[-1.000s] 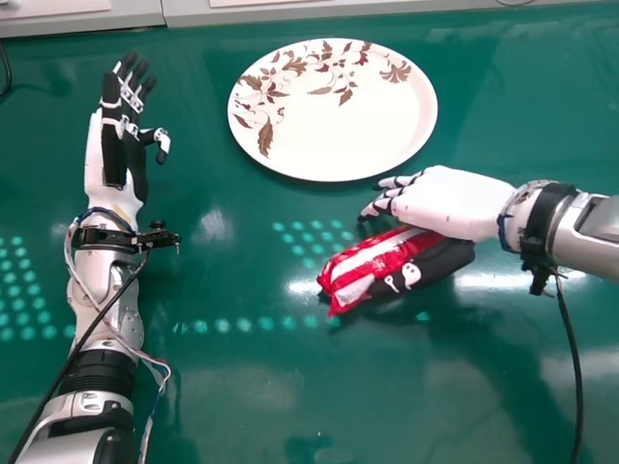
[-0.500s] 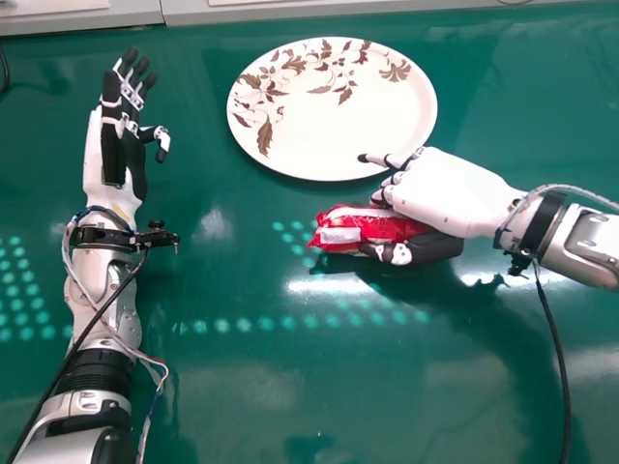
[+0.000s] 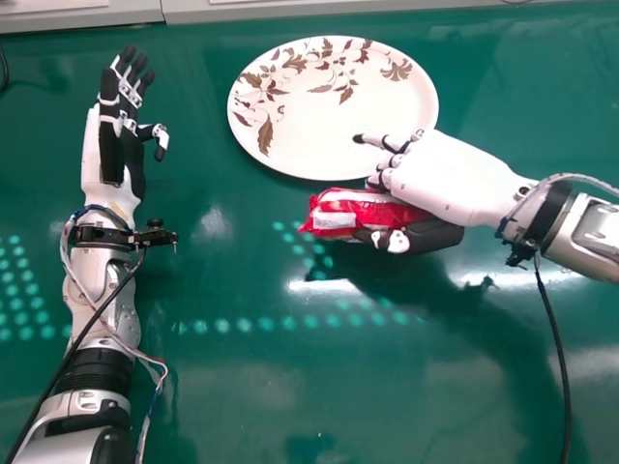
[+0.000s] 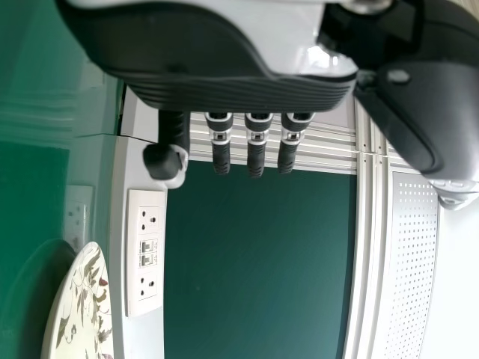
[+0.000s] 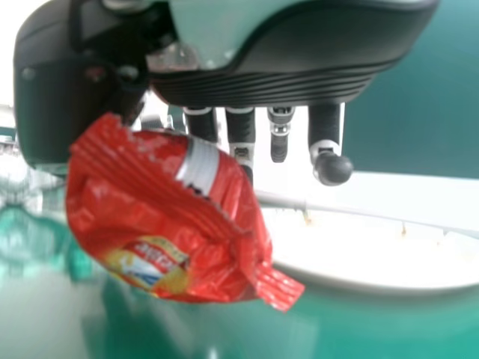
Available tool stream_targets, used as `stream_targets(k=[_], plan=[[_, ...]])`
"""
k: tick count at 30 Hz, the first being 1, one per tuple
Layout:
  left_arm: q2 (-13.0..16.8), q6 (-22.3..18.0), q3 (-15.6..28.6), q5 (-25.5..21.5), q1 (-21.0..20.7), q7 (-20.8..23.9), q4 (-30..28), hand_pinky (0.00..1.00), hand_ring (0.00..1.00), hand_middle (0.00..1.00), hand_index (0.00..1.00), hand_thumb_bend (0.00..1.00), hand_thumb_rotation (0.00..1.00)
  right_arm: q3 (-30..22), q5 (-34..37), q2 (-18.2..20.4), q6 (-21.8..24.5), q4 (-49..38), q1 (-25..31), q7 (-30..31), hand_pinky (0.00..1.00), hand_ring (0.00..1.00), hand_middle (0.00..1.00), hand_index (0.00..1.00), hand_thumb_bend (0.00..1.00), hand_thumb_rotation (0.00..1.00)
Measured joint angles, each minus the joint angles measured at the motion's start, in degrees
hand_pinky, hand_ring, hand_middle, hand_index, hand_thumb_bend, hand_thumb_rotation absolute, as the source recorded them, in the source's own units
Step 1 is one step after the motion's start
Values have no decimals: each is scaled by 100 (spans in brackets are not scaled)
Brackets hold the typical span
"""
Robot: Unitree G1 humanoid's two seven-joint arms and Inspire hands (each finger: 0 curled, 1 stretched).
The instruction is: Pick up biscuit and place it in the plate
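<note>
Head view: green table [image 3: 242,396], its far edge showing.
Plate [image 3: 329,116]: near the table's far edge (leaf-patterned, too).
Left hand [image 3: 112,145]: open, fingers straight, left of the plate.
Right hand [image 3: 450,179]: gripping the biscuit [image 3: 334,219], one finger out over the plate's near rim.
Biscuit: red packet between thumb and fingers, just beside the plate's near rim.

Glossy green tabletop [image 3: 232,406] is marked by pale dots [image 3: 244,325], left and middle; white plate [image 3: 319,130], leaf-patterned, is set far middle.
</note>
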Motion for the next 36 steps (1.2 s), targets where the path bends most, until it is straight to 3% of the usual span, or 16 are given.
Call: stream_targets(k=[5,6,7,9,16,22,29,36], plan=[[3,1,-1,11,59,30,-100,0,100,100,100,100,100,-391,625,-140,215,-688,171,622,7,10,45,48,52,0],[3,2,-2,14,67,47,-117,0,100,100,100,100,100,-473,773,-171,262,-813,189,737,8,26,46,48,51,0],[3,2,-3,18,75,65,-132,0,100,100,100,100,100,-567,918,-197,285,-916,199,827,8,34,46,48,51,0],[3,6,-6,27,85,123,-152,0,100,100,100,100,100,-725,1169,-228,351,-1107,221,988,8,41,47,49,51,0],[6,27,-19,61,94,144,-168,0,100,100,100,100,99,-958,1705,-336,619,-1563,-119,1836,9,42,47,49,51,0],[-10,118,-28,12,97,48,-216,0,100,100,100,100,97,-857,1484,-140,864,-1343,-833,1961,7,42,48,49,52,0],[-46,213,-60,10,117,25,-351,0,100,100,100,100,95,-410,1062,324,829,-353,-1540,1873,9,42,47,49,51,0],[-80,293,-87,-9,142,-79,-468,0,100,100,100,100,96,118,318,751,770,993,-2337,1331,9,40,47,50,51,0]])
